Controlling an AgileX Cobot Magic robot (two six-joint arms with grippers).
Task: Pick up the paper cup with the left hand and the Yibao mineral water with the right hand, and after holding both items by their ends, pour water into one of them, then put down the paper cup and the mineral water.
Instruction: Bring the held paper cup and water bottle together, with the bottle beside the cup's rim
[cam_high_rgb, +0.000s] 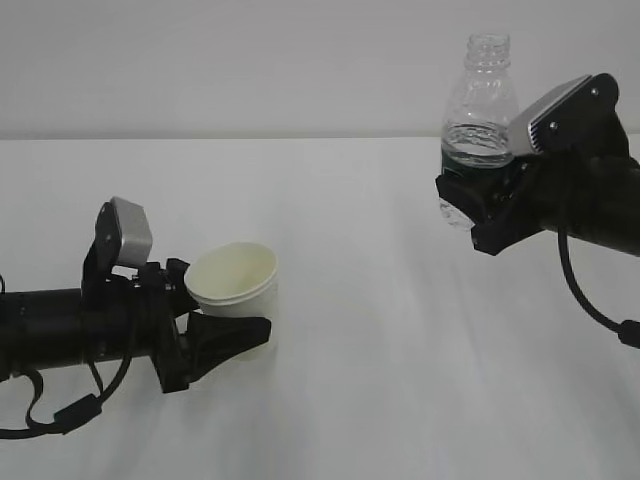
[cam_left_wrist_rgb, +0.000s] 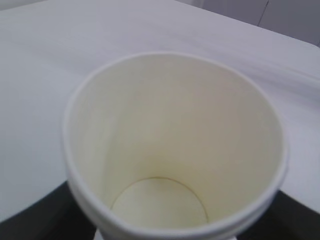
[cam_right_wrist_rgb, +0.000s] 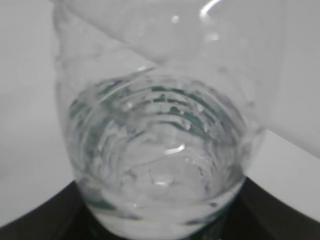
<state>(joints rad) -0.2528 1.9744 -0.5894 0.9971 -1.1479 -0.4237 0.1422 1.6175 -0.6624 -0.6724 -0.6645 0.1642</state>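
- Exterior view: the jaws of the left hand (cam_high_rgb: 225, 340), a black two-finger gripper on a black arm with a grey-silver wrist block, stand spread and pinch the lower wall of the small white paper cup (cam_high_rgb: 234, 285) with its rolled rim and cream inside. The cup leans slightly and sits low over the pale, matt white surface (cam_high_rgb: 380, 330); whether its base touches cannot be told.
- Same view: the jaws of the right hand (cam_high_rgb: 478, 205), a black gripper with a grey-silver wrist plate, clamp the band of the small clear ribbed plastic bottle (cam_high_rgb: 478, 105), which is upright, uncapped and well above the surface. Water fills its lower part, up to about the shoulder.
- Left wrist view: the cup (cam_left_wrist_rgb: 175, 145) fills the frame, mouth toward the camera. Its smooth cream inside holds nothing, and the round bottom seam is plain. Dark gripper parts edge both lower corners.
- Right wrist view: the bottle (cam_right_wrist_rgb: 160, 150) is close and blurred; rippled water and green label tints show through the ribbed wall, with black gripper parts on either side below.
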